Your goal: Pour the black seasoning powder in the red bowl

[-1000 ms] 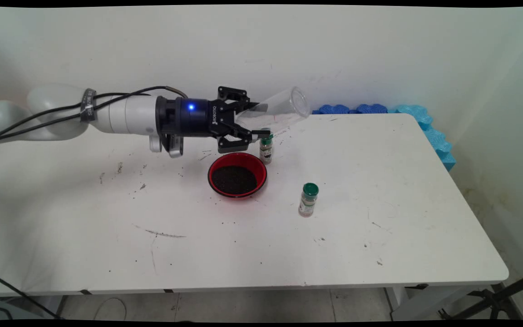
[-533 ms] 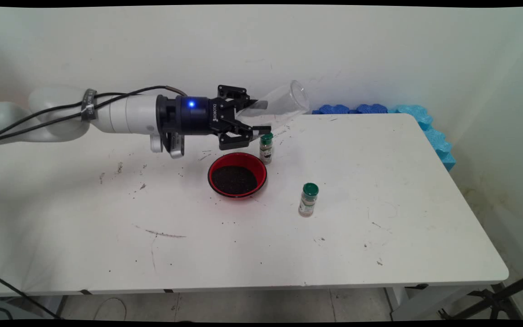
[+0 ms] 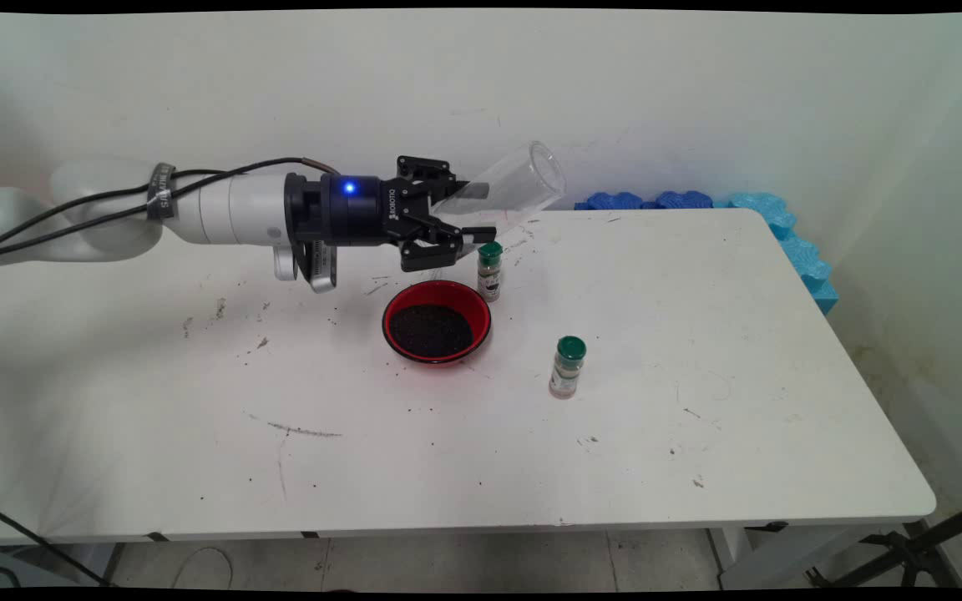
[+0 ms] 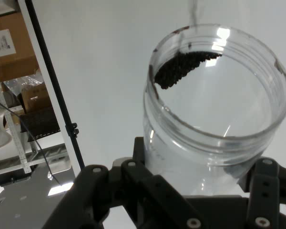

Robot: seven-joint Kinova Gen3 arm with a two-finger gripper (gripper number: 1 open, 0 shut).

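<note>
White counter (image 3: 698, 351), pincer (image 3: 474, 212) clamped on clear jar (image 3: 514, 188), tilted mouth-down above red bowl (image 3: 436, 321) w/ dark grains. I reckon leftover grains near rim could spill; green-cap bottle (image 3: 489, 270) close below.

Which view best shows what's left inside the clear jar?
The hand view: it looks into the clear jar held by the gripper, showing a dark clump of grains against the wall. The main view shows the jar tilted, contents indiscernible.
</note>
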